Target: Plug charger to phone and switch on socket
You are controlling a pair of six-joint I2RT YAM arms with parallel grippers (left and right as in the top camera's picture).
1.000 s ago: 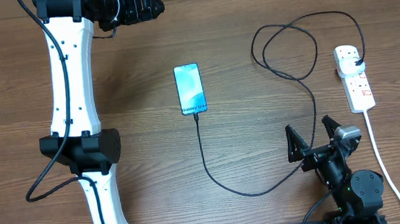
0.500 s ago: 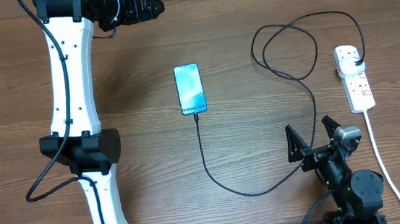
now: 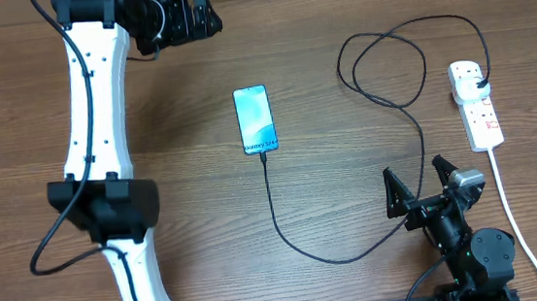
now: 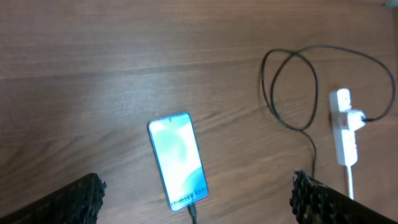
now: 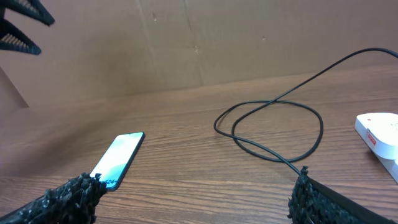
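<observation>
The phone [image 3: 255, 119] lies flat mid-table, its light-blue screen lit; it also shows in the left wrist view [image 4: 178, 160] and the right wrist view [image 5: 118, 159]. The black charger cable [image 3: 302, 249] has its tip in the phone's near end, curves right, loops [image 3: 383, 62] and its plug sits in the white socket strip [image 3: 477, 105] at the far right. My left gripper [image 3: 196, 13] is open and empty, high at the far left, well away from the phone. My right gripper [image 3: 418, 188] is open and empty near the front edge, beside the cable.
The strip's thick white cord [image 3: 513, 217] runs down the right side past my right arm's base [image 3: 482, 254]. My left arm's white links [image 3: 99, 107] stretch along the left side. A cardboard wall [image 5: 186, 43] stands behind the table.
My left arm has shifted slightly; its gripper at the top left moved a little lower. The phone, cable, socket strip and right gripper have not moved.
</observation>
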